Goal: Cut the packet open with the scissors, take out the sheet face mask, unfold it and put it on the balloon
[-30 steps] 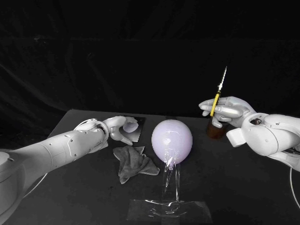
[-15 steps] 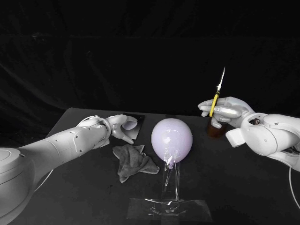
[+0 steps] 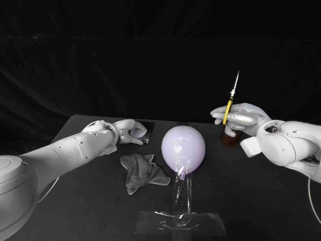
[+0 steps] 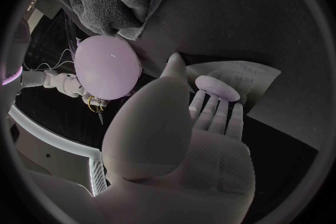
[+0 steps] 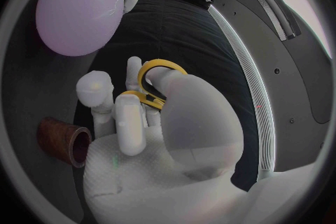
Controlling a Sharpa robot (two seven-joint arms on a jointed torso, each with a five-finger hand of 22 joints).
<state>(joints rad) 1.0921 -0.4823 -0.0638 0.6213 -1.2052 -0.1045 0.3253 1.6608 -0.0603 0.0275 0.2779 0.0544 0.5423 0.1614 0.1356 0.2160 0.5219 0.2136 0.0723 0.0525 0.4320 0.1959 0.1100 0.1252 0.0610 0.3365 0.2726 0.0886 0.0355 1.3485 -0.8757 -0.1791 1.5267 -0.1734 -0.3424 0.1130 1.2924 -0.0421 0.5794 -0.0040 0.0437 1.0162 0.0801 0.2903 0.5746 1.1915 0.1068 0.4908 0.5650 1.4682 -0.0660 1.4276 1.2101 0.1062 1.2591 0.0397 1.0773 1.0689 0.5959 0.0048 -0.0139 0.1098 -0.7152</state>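
Lilac balloon [image 3: 183, 148] mid-table; yellow-handled scissors [image 3: 228, 109] blade-up; pale packet [image 4: 246, 74] flat.

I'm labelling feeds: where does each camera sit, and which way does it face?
Head view: on the robot's head, looking down at the black table; both white arms show.
Left wrist view: behind the left hand, facing the pale flat packet.
Right wrist view: behind the right hand holding yellow-handled scissors.
All three share the pale purple balloon.

We find passing room over the tabletop [image 3: 258, 193] between the balloon [image 3: 183, 149] and the brown cup [image 3: 227, 139]; the grey cloth [image 3: 142, 173] lies just beside the balloon's other flank, blocking there.
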